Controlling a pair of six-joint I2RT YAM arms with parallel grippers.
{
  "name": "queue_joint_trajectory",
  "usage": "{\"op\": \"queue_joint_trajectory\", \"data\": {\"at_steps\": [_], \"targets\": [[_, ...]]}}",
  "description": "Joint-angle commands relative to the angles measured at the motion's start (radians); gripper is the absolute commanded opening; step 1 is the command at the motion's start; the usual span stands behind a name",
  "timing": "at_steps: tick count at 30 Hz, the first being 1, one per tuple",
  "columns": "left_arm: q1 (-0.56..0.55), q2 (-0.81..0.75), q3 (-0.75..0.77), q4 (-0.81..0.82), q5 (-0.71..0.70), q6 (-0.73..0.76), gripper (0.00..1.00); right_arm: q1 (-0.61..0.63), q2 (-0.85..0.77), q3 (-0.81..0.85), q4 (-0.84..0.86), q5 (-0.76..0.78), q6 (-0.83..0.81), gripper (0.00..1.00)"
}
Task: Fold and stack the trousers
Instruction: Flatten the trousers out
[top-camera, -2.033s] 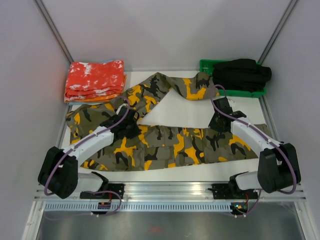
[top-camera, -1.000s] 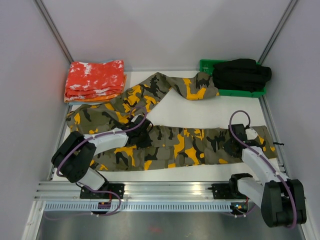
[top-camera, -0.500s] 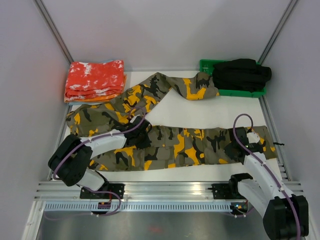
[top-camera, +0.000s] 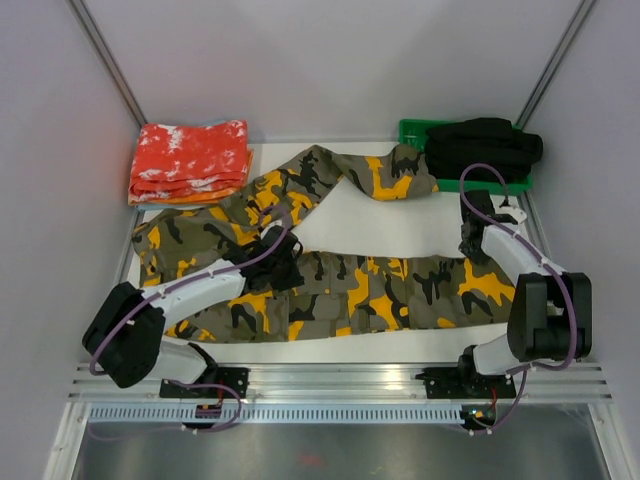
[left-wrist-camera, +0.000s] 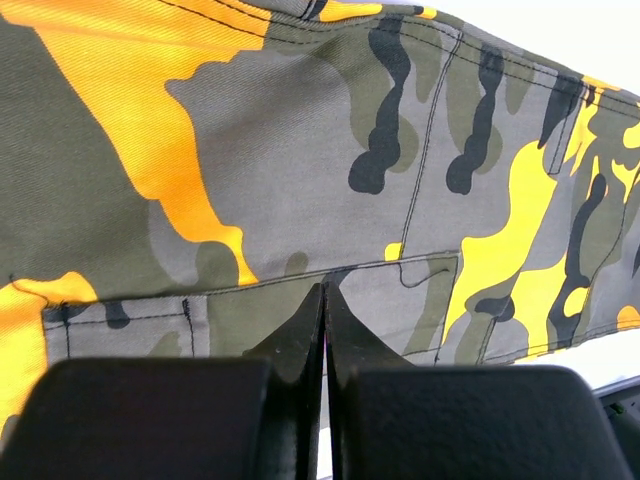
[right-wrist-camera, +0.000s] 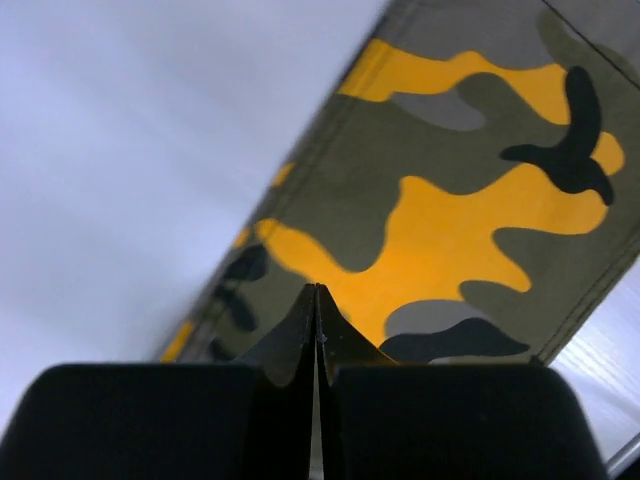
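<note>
Lying spread, trousers (top-camera: 370, 290) beneath left end effector (left-wrist-camera: 324, 289)

The trousers (top-camera: 380, 290) lie spread across the table (top-camera: 390, 225).

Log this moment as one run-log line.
trousers: unfolded, spread in a V | left fingers: shut, empty, over upper near leg | right fingers: shut, empty, over near leg's cuff end | fold: not started
</note>
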Motion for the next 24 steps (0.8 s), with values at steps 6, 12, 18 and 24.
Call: {"op": "queue_joint_trajectory", "data": {"at_steps": [6,12,18,24], "targets": [[-0.006,-0.087,-0.025,-0.014,-0.034,0.026,0.02,-0.172,0.095,-0.061,0.019,0.093,-0.003,0.00],[-0.006,-0.088,-0.030,-0.017,-0.037,0.031,0.02,-0.247,0.190,-0.104,0.106,0.081,-0.029,0.00],[-0.006,-0.091,-0.026,-0.031,-0.040,0.041,0.02,-0.402,0.217,-0.187,0.140,-0.034,0.022,0.00],[-0.006,-0.079,-0.022,-0.023,-0.032,0.043,0.02,-0.516,0.067,-0.277,0.077,0.055,0.091,0.00]]}}
